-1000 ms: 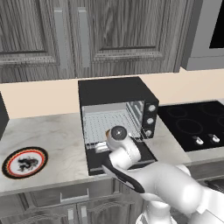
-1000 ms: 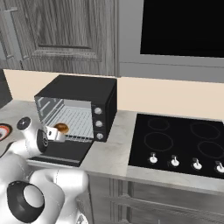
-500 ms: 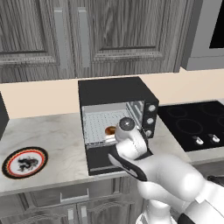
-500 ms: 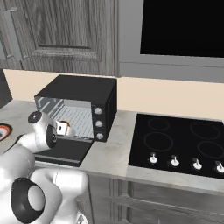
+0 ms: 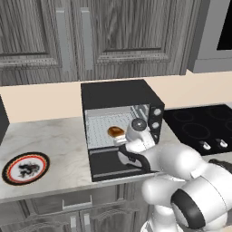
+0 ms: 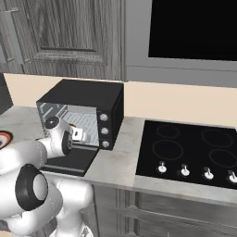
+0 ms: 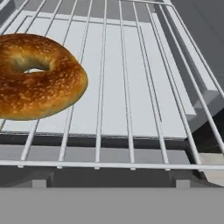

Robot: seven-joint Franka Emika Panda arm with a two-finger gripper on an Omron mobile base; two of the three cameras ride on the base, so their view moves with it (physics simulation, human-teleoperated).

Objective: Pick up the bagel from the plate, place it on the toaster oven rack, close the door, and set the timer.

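Bagel [image 7: 37,78] lying flat on toaster oven rack [image 7: 131,87], at 10 o'clock in hand view. Looking light, soft, crusty; take across outer rim. Fingers' opening: cannot tell. Door [image 5: 113,162] hanging open; plate [image 5: 25,167] sitting bare on worktop [image 5: 59,149].

- The bagel [image 7: 37,78]: golden-brown, darker toasted patches, pale speckles.
- The toaster oven rack [image 7: 127,87]: silver parallel bars.
- The plate [image 5: 26,167]: black rim, red ring, white centre with dark pattern.
- The door [image 5: 106,164]: black.
- The worktop [image 5: 59,145]: pale grey marbled.
- The cabinets [image 5: 118,36]: grey wood grain.
- The hob [image 6: 194,152]: black.
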